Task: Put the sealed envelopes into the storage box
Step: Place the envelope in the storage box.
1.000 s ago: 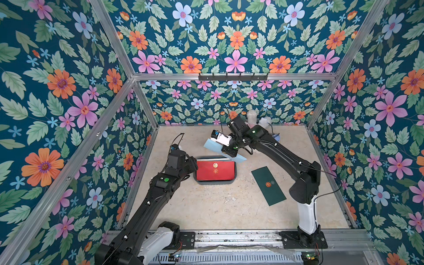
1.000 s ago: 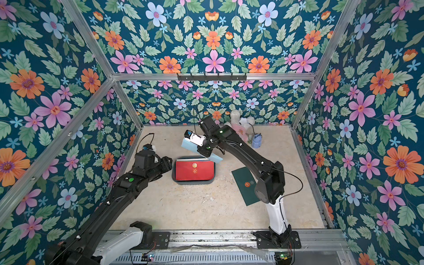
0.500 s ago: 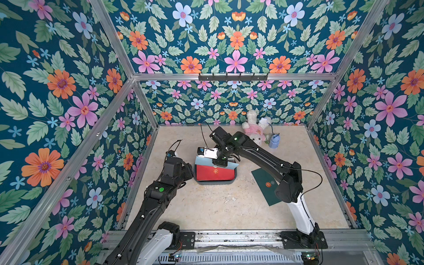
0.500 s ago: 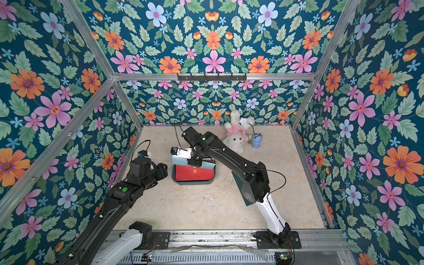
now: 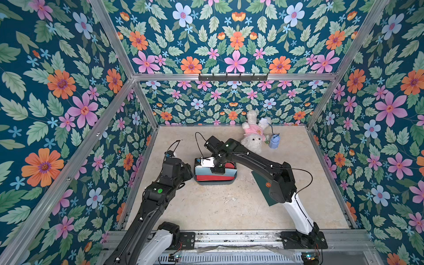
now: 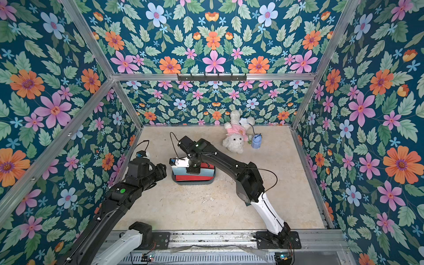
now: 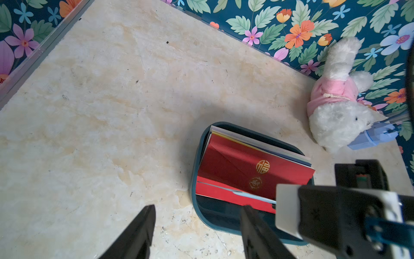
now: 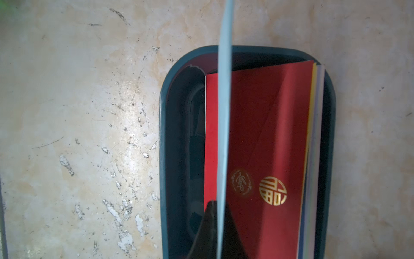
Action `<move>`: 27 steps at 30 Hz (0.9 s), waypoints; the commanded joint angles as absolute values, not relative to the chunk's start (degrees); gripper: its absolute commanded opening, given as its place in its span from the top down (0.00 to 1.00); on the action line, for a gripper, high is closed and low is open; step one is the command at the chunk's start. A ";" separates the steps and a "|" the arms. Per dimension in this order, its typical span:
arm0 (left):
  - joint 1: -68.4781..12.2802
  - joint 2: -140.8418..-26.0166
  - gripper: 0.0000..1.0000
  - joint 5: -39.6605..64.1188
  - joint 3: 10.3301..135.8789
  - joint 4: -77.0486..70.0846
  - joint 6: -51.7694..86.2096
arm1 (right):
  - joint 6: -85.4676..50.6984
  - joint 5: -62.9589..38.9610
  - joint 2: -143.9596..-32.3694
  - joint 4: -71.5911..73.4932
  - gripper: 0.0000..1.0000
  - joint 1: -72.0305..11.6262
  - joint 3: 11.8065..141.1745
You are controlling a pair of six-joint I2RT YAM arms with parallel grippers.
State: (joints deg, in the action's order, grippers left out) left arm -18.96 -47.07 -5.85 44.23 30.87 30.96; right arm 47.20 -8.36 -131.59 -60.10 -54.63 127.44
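Right gripper (image 8: 220, 215) grips the light blue envelope (image 8: 225, 112) edge-on over the storage box (image 5: 215, 182), which holds a stack topped by the red envelope (image 5: 215, 178). Left gripper (image 7: 198, 209): half open, empty, at 9 o'clock. Outstanding: dark green envelope (image 5: 260, 181) at 3 o'clock.

Tabletop (image 5: 218, 206): box (image 5: 215, 183), green envelope (image 5: 260, 183), bunny (image 5: 252, 140) (plus backpack (image 5: 274, 142)).

Matt red paper on the red envelope (image 7: 235, 166), with a shiny gold foil seal (image 7: 262, 166). Matt, thin paper on the blue envelope (image 8: 224, 112). Smooth, faintly glossy plastic on the tray (image 8: 170, 112). Scuffed marble-look tabletop (image 7: 112, 112) with a soft sheen. Between one and two o'clock of the tray, fluffy plush rabbit (image 5: 253, 141) in pink cloth.
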 commanded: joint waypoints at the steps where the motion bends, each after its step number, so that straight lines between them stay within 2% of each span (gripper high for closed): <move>1: -18.90 -47.45 0.34 -6.07 44.12 30.93 30.17 | 46.80 -5.79 -132.11 -58.55 0.94 -55.17 126.60; 5: -18.96 -47.46 0.34 -5.65 43.69 30.85 30.24 | 46.24 -5.00 -131.78 -57.23 0.77 -55.21 126.12; 10: -18.90 -47.37 0.34 -5.70 43.74 30.83 30.20 | 45.59 -5.05 -131.14 -56.34 0.75 -55.27 125.84; 12: -18.92 -47.26 0.34 -5.61 43.69 30.81 30.19 | 45.62 -4.61 -131.01 -56.29 0.78 -55.17 125.47; 15: -18.90 -47.28 0.34 -5.45 43.52 30.84 30.17 | 45.67 -4.81 -130.76 -56.62 0.89 -54.63 124.98; 17: -18.95 -47.20 0.34 -5.44 43.38 30.76 30.21 | 46.00 -4.92 -130.54 -55.96 1.00 -54.41 124.74; 27: -18.93 -47.35 0.33 -5.48 43.45 30.76 29.96 | 48.36 -8.34 -129.97 -59.15 1.00 -54.88 128.48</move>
State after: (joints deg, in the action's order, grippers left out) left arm -18.96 -47.35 -5.58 43.42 30.87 30.92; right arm 46.85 -6.68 -131.11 -57.47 -54.50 128.25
